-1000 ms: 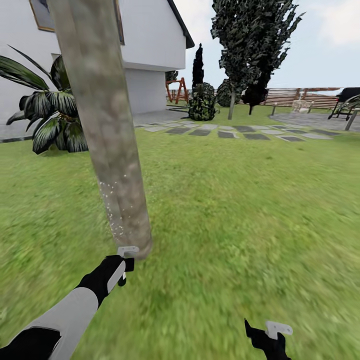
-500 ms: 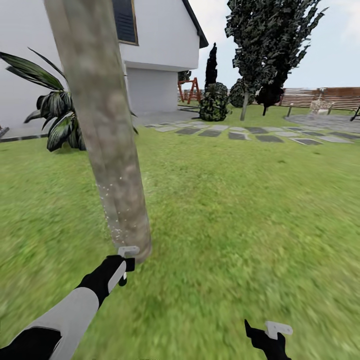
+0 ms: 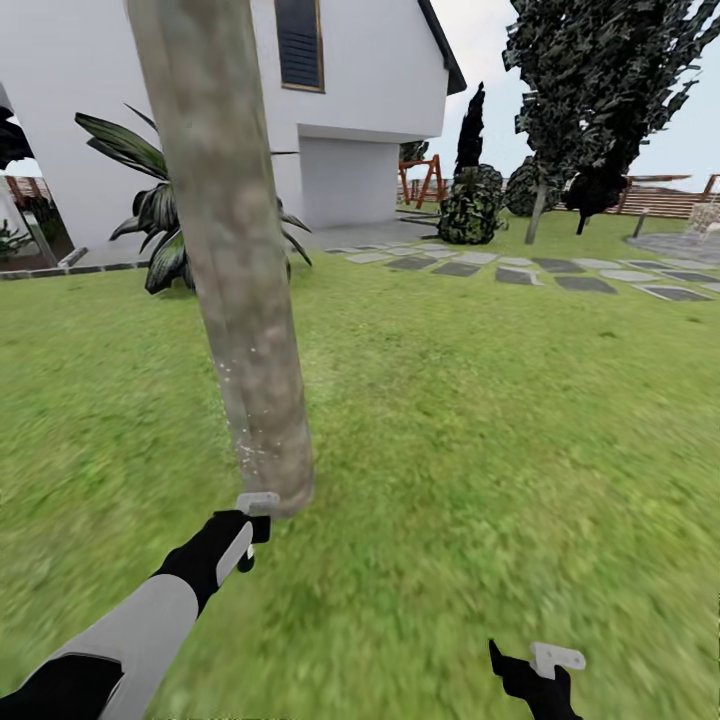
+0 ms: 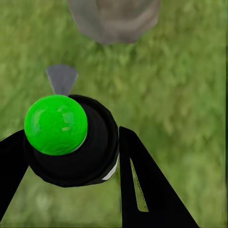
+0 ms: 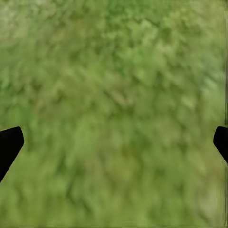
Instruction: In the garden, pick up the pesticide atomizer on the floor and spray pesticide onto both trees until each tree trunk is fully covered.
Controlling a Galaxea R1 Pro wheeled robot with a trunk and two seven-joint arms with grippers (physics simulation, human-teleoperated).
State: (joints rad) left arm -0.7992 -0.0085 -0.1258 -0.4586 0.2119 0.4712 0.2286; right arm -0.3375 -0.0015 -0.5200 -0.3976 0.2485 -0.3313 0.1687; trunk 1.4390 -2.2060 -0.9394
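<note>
A thick pale mottled tree trunk [image 3: 235, 250] rises from the grass right in front of me, with fine white pesticide specks [image 3: 236, 420] on its lower left side. My left gripper [image 3: 251, 528] sits at the trunk's base, shut on the pesticide atomizer [image 4: 76, 147], a black bottle with a green top [image 4: 56, 124]; the trunk's foot [image 4: 114, 19] lies just beyond it. My right gripper [image 3: 540, 668] hangs open over bare grass [image 5: 114, 104], nothing between its fingertips [image 5: 9, 142]. A second tree [image 3: 590, 90] with a pale trunk [image 3: 537, 213] stands far off at the right.
A white house [image 3: 370, 90] stands behind, with a broad-leaf plant [image 3: 160, 230] near its wall. Grey stepping stones [image 3: 520, 272] cross the lawn towards the right. A round bush [image 3: 470, 205], a red frame [image 3: 425, 180] and the wooden fence [image 3: 670, 200] lie far back.
The whole head view has shifted: house, plant and far tree slid to the right, so the camera turned left. Both grippers hold the same pose; the left stays shut on the atomizer.
</note>
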